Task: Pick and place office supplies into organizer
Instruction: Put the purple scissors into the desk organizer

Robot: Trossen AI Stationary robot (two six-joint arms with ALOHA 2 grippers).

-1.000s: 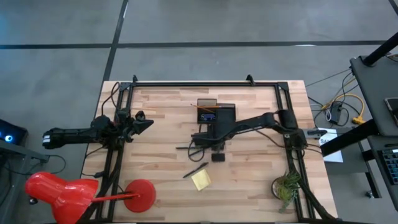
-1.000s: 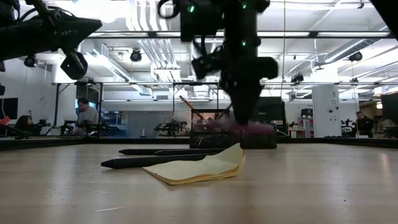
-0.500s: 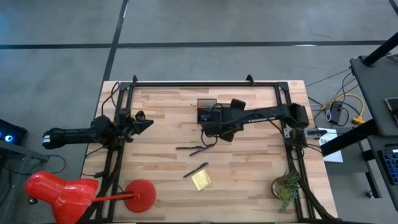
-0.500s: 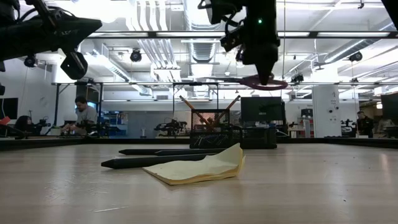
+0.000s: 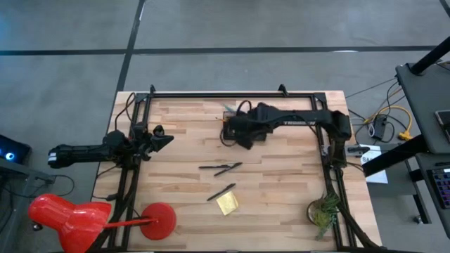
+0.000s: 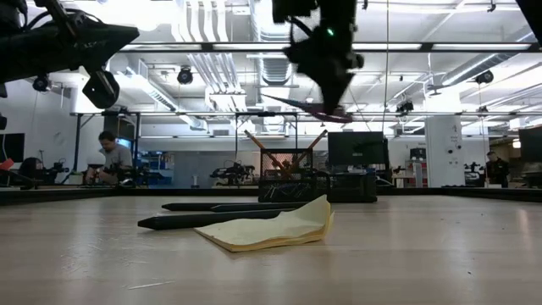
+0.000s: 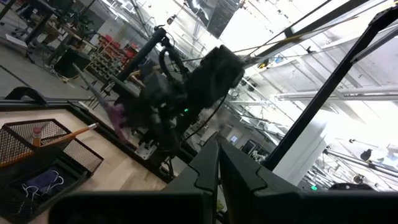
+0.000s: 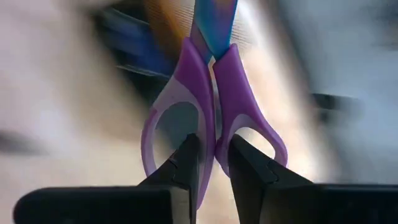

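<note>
Gripping scissors [image 8: 213, 106] by handles, right hand [image 8: 214, 163], blades pointing away.

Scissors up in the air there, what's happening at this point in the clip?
The right gripper is shut on the purple-handled scissors and holds them in the air above the black organizer near the far side of the table. Some pens and the yellow sticky-note pad lie on the wood, not yet put away. The left gripper waits at the table's left edge, shut and holding nothing.
</note>
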